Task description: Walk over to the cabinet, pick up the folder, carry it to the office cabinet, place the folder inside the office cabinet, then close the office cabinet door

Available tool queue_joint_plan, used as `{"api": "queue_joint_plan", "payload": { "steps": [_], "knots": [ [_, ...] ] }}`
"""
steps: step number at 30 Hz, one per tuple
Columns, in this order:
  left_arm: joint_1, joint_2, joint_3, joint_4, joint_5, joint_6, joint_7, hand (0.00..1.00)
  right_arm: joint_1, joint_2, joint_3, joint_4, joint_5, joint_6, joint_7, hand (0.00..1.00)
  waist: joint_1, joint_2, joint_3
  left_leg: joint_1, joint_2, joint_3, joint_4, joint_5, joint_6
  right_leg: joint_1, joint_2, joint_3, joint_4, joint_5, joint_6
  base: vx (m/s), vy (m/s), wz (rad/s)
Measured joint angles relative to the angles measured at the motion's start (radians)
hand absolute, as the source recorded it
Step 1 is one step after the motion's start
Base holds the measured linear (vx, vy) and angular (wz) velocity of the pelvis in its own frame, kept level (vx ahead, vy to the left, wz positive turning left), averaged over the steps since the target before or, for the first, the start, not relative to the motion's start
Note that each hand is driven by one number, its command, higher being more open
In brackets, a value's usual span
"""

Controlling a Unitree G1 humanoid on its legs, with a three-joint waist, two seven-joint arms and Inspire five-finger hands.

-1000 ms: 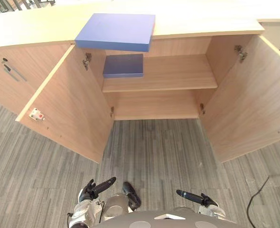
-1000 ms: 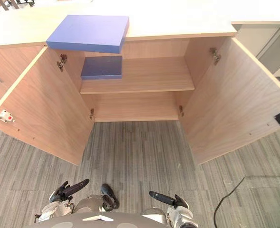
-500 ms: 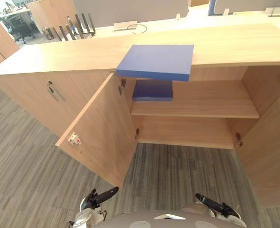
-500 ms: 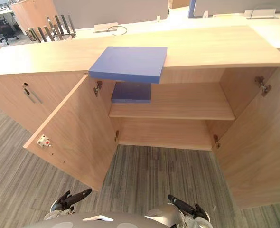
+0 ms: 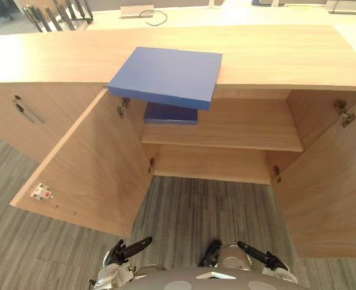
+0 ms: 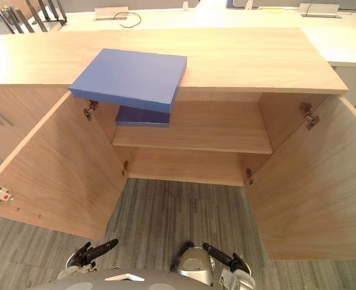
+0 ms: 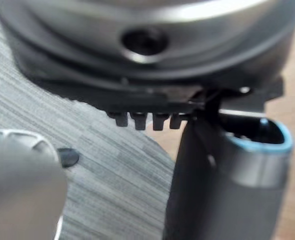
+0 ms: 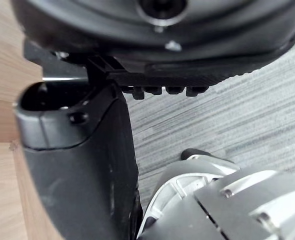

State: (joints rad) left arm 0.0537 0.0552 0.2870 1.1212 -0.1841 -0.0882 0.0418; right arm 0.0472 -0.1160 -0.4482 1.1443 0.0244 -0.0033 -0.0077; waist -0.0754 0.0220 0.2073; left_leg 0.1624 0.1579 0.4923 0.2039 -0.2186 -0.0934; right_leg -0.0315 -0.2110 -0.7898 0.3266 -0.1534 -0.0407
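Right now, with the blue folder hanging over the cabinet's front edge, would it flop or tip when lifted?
Probably stiff: the blue folder overhangs the cabinet top without sagging. Likely tip-prone if its front corner is pressed, since that part has no support.

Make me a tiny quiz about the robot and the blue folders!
1. True or false: the left hand and the right hand hold nothing.
2. Which lies on the cabinet top, poking over its edge? A) the lighter blue folder B) the darker blue folder C) neither
3. Fill in: the darker blue folder lies on the upper ____ inside.
Key: 1 true; 2 A; 3 shelf.
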Motion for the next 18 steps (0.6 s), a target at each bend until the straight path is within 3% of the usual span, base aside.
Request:
{"api": "queue_joint_plan", "payload": {
  "steps": [1,3,5,7,10,11,12,14,18],
  "knots": [
    [-0.007,0.002,-0.008,-0.002,0.000,0.000,0.005,1.00,0.003,-0.001,0.017,0.000,0.000,-0.001,-0.003,1.00,0.000,-0.001,-0.001,-0.042,0.051,0.000,0.101,-0.042,0.007,0.001,0.022,-0.007,-0.001,-0.014,-0.006,0.04,-0.125,0.07],
    [-0.016,0.006,-0.043,-0.026,0.000,0.001,0.013,1.00,0.012,-0.001,0.054,0.000,0.001,-0.003,-0.008,1.00,0.002,-0.010,-0.003,-0.119,0.139,0.032,0.314,-0.055,0.024,0.019,0.043,-0.026,0.000,-0.036,-0.009,0.04,-0.123,0.17],
    [-0.016,0.012,-0.051,-0.051,0.001,0.000,0.021,1.00,0.021,-0.005,0.066,0.004,0.001,-0.003,-0.013,1.00,-0.002,-0.009,-0.002,-0.148,0.206,0.081,0.458,-0.037,0.054,0.064,0.055,-0.036,-0.019,-0.042,-0.010,0.04,-0.081,0.19],
    [-0.017,0.018,-0.055,-0.072,-0.003,-0.009,0.021,1.00,0.020,-0.012,0.068,0.023,0.000,-0.003,-0.022,1.00,-0.003,-0.011,-0.002,-0.195,0.242,0.131,0.544,-0.057,0.058,0.112,0.058,-0.033,-0.064,-0.036,0.001,0.06,-0.008,0.04],
    [-0.029,0.029,-0.039,-0.070,-0.026,-0.013,0.020,1.00,0.022,-0.016,0.043,0.021,0.000,-0.002,-0.027,1.00,-0.006,0.015,-0.006,-0.241,0.210,0.131,0.339,-0.032,0.047,0.120,0.055,-0.009,-0.079,-0.017,0.020,0.07,0.087,-0.19],
    [-0.033,0.041,-0.034,-0.081,-0.053,-0.012,0.024,1.00,0.021,-0.017,0.040,0.018,0.000,-0.003,-0.027,1.00,-0.002,0.027,-0.006,-0.238,0.180,0.116,0.226,0.085,0.052,0.119,0.052,0.004,-0.071,-0.014,0.031,0.09,0.149,-0.39],
    [-0.026,0.049,-0.034,-0.103,-0.059,-0.012,0.033,1.00,0.017,-0.011,0.038,0.019,-0.004,-0.001,-0.024,1.00,0.010,0.020,-0.004,-0.217,0.160,0.116,0.201,0.096,0.048,0.118,0.039,0.018,-0.068,-0.011,0.044,0.11,0.146,-0.30],
    [0.023,0.028,-0.045,-0.274,-0.074,-0.032,0.062,1.00,0.025,0.005,0.031,0.008,-0.007,-0.003,-0.021,1.00,0.019,-0.005,-0.008,-0.203,0.090,0.114,0.098,0.134,0.060,0.107,0.019,0.024,-0.108,0.025,0.072,0.10,0.134,0.10],
    [0.193,-0.039,-0.122,-0.625,-0.049,-0.044,0.042,1.00,0.055,0.000,0.025,-0.025,-0.004,-0.006,-0.020,1.00,0.045,0.010,-0.003,-0.201,0.036,0.100,0.041,0.145,0.076,0.125,0.018,0.000,-0.176,0.073,0.087,0.08,0.102,0.21]
  ]
}}
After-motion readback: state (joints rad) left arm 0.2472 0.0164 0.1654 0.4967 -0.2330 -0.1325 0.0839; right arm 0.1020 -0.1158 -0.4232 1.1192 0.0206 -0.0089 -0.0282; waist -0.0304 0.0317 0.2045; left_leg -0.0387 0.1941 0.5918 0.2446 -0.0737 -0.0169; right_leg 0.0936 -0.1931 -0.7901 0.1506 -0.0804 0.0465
